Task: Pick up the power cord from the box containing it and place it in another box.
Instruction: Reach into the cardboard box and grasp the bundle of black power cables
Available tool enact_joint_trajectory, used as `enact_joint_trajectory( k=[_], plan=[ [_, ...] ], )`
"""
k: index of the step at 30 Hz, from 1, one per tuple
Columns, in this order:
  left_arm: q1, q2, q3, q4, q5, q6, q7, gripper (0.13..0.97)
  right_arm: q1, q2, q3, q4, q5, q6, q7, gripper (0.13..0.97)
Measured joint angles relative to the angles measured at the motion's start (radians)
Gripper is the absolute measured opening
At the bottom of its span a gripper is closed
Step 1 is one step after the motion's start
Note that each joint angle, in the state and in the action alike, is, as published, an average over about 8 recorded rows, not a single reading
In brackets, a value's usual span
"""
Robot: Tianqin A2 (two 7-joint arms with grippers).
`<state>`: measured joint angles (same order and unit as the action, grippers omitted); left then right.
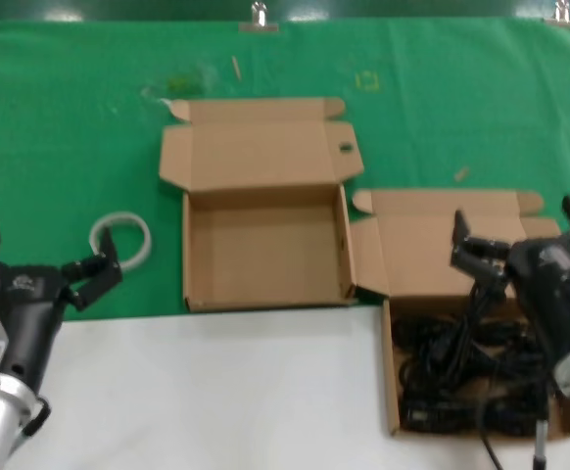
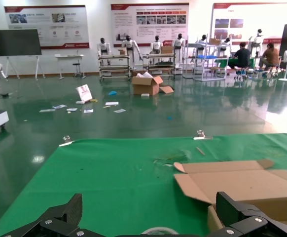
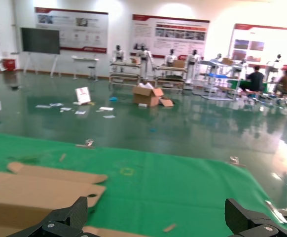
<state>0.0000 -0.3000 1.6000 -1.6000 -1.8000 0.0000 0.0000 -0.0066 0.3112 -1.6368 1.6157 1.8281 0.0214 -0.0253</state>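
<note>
The box with the cables lies at the front right, lid open. It holds a mass of black cables; I cannot tell a single power cord apart in it. My right gripper hangs open and empty just above this box's back part. The other box lies open and empty at the middle, its lid folded back. That lid also shows in the right wrist view and the left wrist view. My left gripper is open and empty at the front left.
A white ring lies on the green cloth between my left gripper and the empty box. A white surface covers the table's front. Small scraps lie on the cloth at the back.
</note>
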Motion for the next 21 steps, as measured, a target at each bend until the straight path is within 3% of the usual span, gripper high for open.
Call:
enact_joint_trajectory(
  k=[4,11,16,21],
  plan=[
    [0.0,0.0,0.0,0.0,0.0,0.0,0.0,0.938,-0.031,-0.036,-0.007,-0.004,0.002,0.016,-0.047,0.966],
    [0.0,0.0,0.0,0.0,0.0,0.0,0.0,0.877,-0.077,-0.204,0.146,-0.096,0.033,-0.128,-0.191,0.966],
    [0.0,0.0,0.0,0.0,0.0,0.0,0.0,0.826,-0.077,-0.27,0.229,-0.159,0.107,-0.204,-0.263,0.964],
    [0.0,0.0,0.0,0.0,0.0,0.0,0.0,0.72,-0.054,-0.298,0.266,-0.218,0.225,-0.228,-0.29,0.961]
  ],
)
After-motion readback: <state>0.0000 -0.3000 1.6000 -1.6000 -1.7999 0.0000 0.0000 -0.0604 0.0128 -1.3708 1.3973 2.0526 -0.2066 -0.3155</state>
